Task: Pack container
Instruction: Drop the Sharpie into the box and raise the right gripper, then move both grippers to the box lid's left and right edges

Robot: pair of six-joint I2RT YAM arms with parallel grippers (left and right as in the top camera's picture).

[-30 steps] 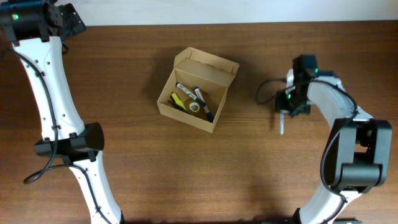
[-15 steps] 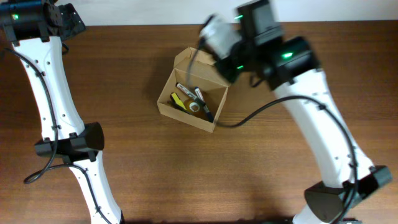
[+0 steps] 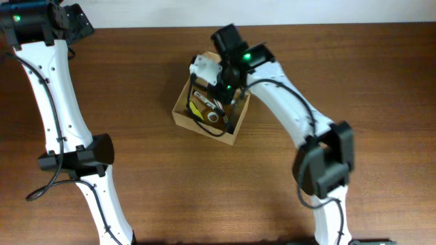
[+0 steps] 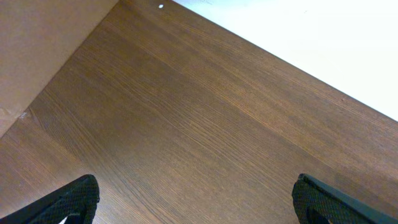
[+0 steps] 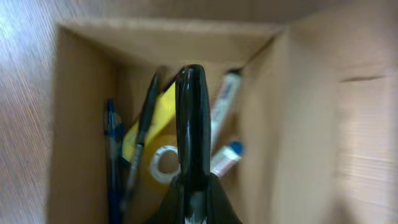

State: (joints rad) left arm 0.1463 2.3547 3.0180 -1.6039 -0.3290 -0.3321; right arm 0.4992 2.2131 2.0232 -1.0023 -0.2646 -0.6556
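The box (image 3: 181,113) sat near the middle of the table (image 3: 354,61), lid open. From above, the right arm (image 3: 286,116) was stretched over it and covered the back half, so I couldn't make out the flap or the far wall.

The wrist view looked straight down into the box (image 5: 78,124), but it was blurry. The right gripper (image 5: 189,78) hung over the inside with its fingers pressed around one dark shape. It looked closed, and I could see a dark pen between them. Around it in the box were:
- a blue pen (image 5: 112,149) along the left wall
- a dark pen (image 5: 147,118) next to that
- something yellow (image 5: 163,112), partly hidden behind the held pen, so I couldn't tell what it was
- a roll of tape (image 5: 165,163), cut off by the gripper
- a white marker (image 5: 222,112) leaning toward the right wall
- another marker with a blue end (image 5: 227,155) below that one

The left arm (image 3: 54,116) was way off at the far left, well away from the box. The left gripper (image 4: 199,202) was spread wide open over bare table (image 4: 186,124), with only the two black tips poking into the bottom corners of the shot. A tan surface (image 4: 37,50) filled the top left corner — no idea what it was.
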